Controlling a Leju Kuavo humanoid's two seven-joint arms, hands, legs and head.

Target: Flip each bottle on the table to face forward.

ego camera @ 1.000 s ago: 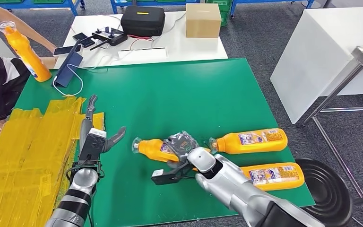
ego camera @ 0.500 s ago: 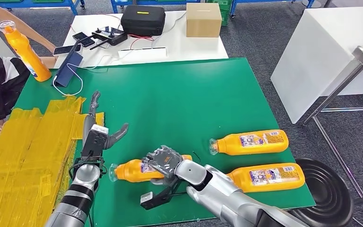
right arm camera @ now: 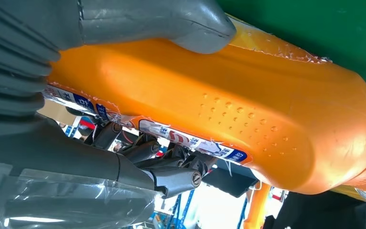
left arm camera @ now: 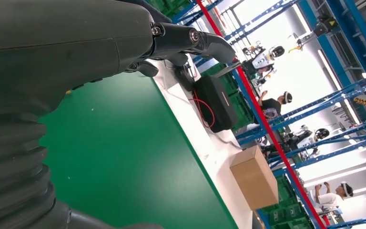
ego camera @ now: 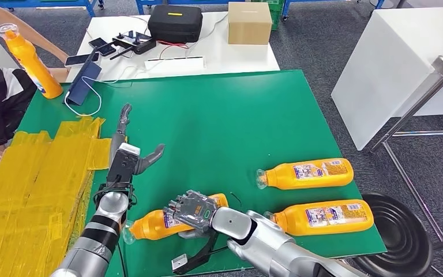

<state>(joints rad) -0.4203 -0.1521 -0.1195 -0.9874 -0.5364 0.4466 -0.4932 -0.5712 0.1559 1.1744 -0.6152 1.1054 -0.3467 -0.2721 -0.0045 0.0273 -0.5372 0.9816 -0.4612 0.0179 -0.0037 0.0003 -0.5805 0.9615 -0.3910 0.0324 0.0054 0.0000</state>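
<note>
Though gripped, bottle (ego camera: 161, 220) in right hand (ego camera: 193, 209)

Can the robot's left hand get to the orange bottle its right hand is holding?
Probably yes. The left hand hovers open over the green mat, just beyond the held bottle, with nothing between them. The right hand wraps the bottle's middle, so only the cap end near the left arm looks free to grab.
</note>
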